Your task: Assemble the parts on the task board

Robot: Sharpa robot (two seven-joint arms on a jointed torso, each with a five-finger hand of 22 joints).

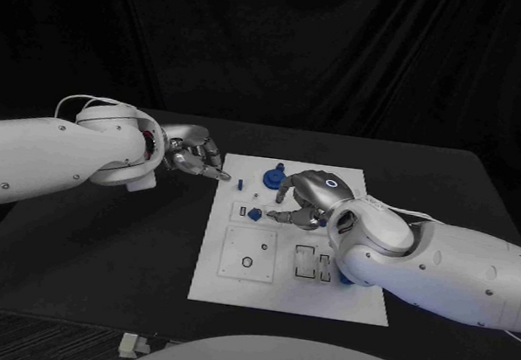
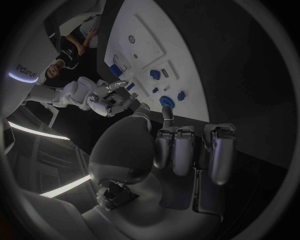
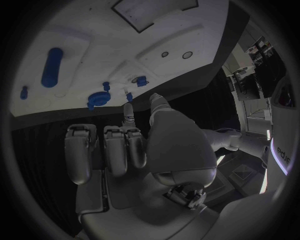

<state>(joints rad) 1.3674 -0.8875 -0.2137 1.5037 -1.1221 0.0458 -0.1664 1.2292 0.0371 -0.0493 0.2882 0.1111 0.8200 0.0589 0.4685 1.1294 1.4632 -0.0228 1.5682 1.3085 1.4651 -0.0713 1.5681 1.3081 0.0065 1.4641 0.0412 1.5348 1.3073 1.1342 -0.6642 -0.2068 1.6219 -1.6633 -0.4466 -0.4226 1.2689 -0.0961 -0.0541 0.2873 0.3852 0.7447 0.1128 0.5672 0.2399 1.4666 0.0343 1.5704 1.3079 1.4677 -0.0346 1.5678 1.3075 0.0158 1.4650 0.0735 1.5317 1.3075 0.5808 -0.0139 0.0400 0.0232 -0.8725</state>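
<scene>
1. Plainly, the task board [image 1: 289, 280] lies flat in the middle of the black bench [image 1: 101, 241], within reach of both arms, which looks like the reason each hand comes at it from its own side.
2. The right hand [image 1: 309, 199] hovers over the far half of the board, palm down, one fingertip reaching toward a small blue part [image 1: 254, 214]. Whether it touches the part I cannot tell; the right wrist view shows its fingers [image 3: 106, 150] lined up side by side with nothing between them.
3. The left hand [image 1: 194, 157] waits just off the board's far left corner, over bare bench. Its fingers [image 2: 181, 150] curl loosely and hold nothing, so I judge it is standing by.
4. A round blue part [image 3: 99, 97], knob-like with short lugs, sits near the board's far edge. A long blue peg [image 3: 51, 67] with rounded ends lies well away from it, toward the board's right side, and several smaller blue pieces are scattered between.
5. The board is smooth, matt white plastic with shallow rectangular recesses [image 1: 305, 262] and a raised square panel [image 1: 248, 253] carrying a ring mark. Those sockets suggest most parts are not yet seated.
6. Both hands are silver metal with dark pads, on glossy white arms.
</scene>
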